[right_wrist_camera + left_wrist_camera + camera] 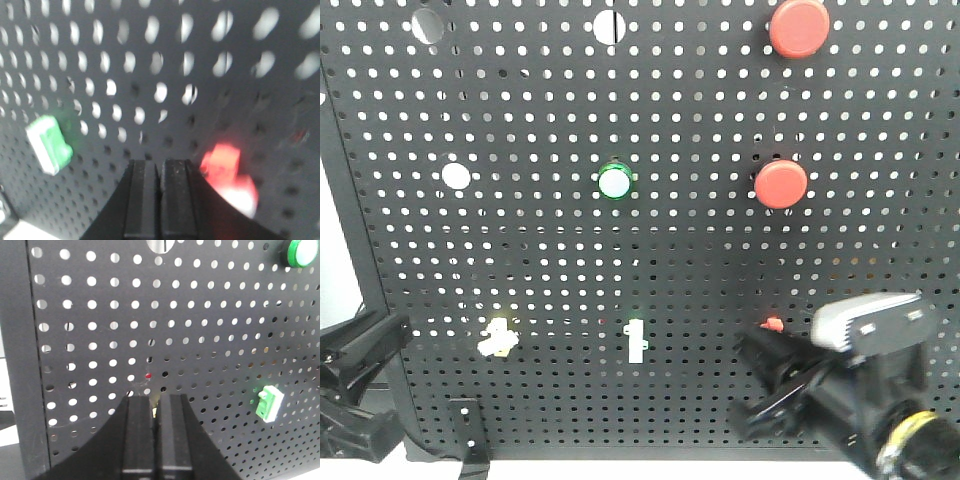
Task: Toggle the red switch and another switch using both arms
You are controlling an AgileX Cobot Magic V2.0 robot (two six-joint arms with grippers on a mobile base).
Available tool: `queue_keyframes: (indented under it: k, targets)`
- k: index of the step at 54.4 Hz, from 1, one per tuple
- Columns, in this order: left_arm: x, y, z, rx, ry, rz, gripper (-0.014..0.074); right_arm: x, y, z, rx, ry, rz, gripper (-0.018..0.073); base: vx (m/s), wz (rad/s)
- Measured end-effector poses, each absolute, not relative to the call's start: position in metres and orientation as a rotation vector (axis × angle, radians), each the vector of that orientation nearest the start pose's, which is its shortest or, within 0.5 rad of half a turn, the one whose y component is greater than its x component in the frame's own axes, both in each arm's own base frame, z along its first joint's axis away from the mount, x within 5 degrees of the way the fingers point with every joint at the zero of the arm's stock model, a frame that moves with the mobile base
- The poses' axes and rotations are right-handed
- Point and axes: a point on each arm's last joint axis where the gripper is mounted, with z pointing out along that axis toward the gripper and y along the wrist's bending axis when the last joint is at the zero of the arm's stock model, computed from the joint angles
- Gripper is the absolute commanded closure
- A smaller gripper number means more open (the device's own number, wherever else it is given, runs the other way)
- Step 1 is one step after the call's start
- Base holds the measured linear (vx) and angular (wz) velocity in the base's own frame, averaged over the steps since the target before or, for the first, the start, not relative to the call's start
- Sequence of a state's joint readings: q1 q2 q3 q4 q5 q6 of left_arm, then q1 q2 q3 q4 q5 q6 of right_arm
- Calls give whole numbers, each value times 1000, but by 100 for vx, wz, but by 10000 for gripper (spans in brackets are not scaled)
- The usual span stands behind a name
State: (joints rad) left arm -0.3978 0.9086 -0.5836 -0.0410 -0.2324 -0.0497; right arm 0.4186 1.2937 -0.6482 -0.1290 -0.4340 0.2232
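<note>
The red switch [773,325] sits low on the right of the black pegboard [550,250]. In the right wrist view the red switch [226,167] is blurred, with its white lever pointing down. My right gripper [160,162] is shut, empty, and just left of it, close to the board. In the front view the right gripper [752,352] is just below and left of the switch. The yellow switch [498,338] is low on the left. My left gripper [388,335] stands well to its left and is shut. In the left wrist view the left gripper [155,399] hides that switch, bar a yellowish sliver.
A green-based toggle [636,338] sits between the two switches, and shows as the green toggle [268,402] and the green toggle [50,145] in the wrist views. Higher up are a green-ringed round button [616,181] and two big red push buttons [781,184] [798,27].
</note>
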Motion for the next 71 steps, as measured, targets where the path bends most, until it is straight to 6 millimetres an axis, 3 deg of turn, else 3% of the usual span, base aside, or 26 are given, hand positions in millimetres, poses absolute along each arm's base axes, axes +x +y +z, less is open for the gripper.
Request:
queue_keyframes:
  k: [18, 41, 71]
  targets:
    - [182, -75, 331, 237, 1571, -373, 594, 247, 116, 273, -346, 1758, 407, 566, 0, 0]
    - [182, -75, 332, 236, 1564, -374, 594, 216, 103, 307, -349, 1613, 418, 566, 0, 0]
    - [182, -75, 331, 238, 1575, -373, 594, 214, 103, 308, -350, 1609, 418, 566, 0, 0]
